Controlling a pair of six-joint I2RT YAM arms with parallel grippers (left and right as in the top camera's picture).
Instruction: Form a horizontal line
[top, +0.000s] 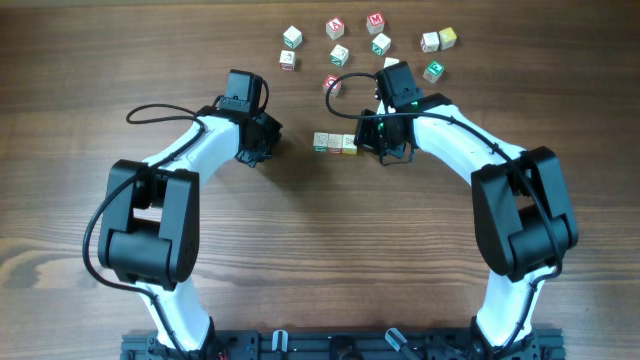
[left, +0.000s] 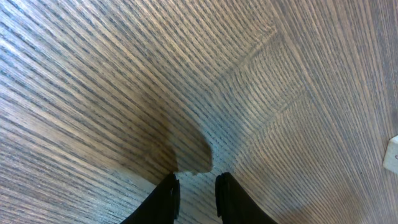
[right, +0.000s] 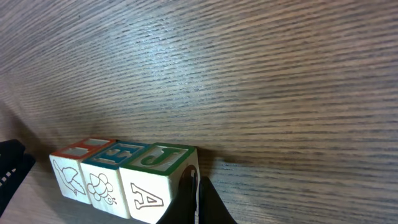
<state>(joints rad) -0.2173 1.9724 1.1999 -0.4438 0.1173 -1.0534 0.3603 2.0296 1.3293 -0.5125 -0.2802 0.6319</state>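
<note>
Low in the right wrist view, the pressed-together right gripper (right: 194, 179) touches the row of three whitish wooden letter cubes (right: 118, 175); dragging sideways could skew it.

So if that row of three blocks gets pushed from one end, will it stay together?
Probably it slides as one: the row of blocks sits flat, faces touching. They look like stiff wooden cubes, so unlikely to roll or tip. An off-centre push from the right hand could kink the line, since nothing joins them.
</note>
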